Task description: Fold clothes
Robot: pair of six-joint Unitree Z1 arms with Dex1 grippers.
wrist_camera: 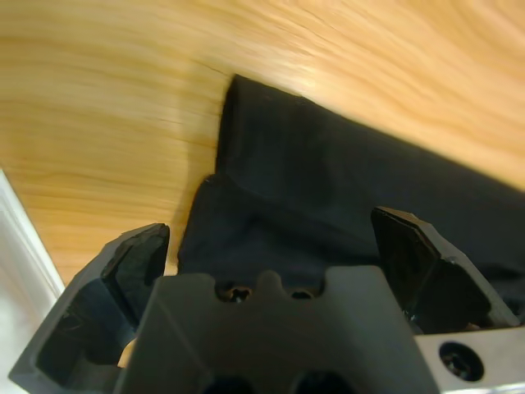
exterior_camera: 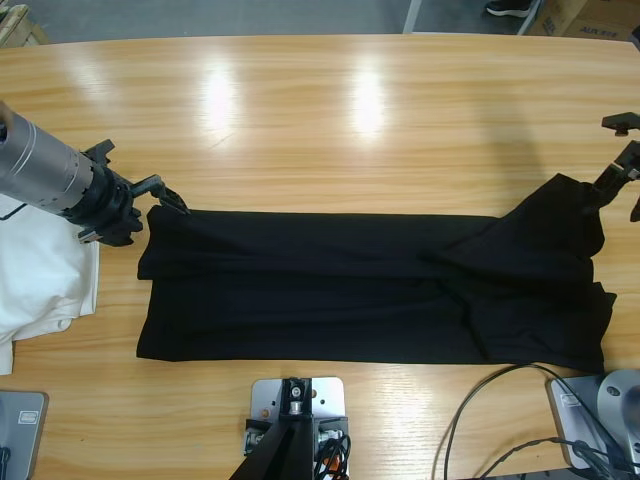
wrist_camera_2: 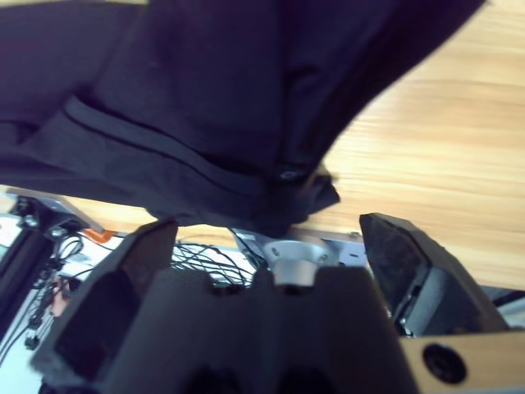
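- The high view looked straight down on the wooden counter (exterior_camera: pixel 320 110) from above, taking in its whole width and the black polo (exterior_camera: pixel 370 290) spread along its near side.
- The left wrist view looked along the left pincer (wrist_camera: pixel 275 246) from close above the counter, onto the polo's folded end; that same corner showed at the left of the high view.
- The right wrist view sat close above the black cloth, facing the counter's edge and cables (wrist_camera_2: pixel 197 254) beyond; it shared the polo's right end with the high view.
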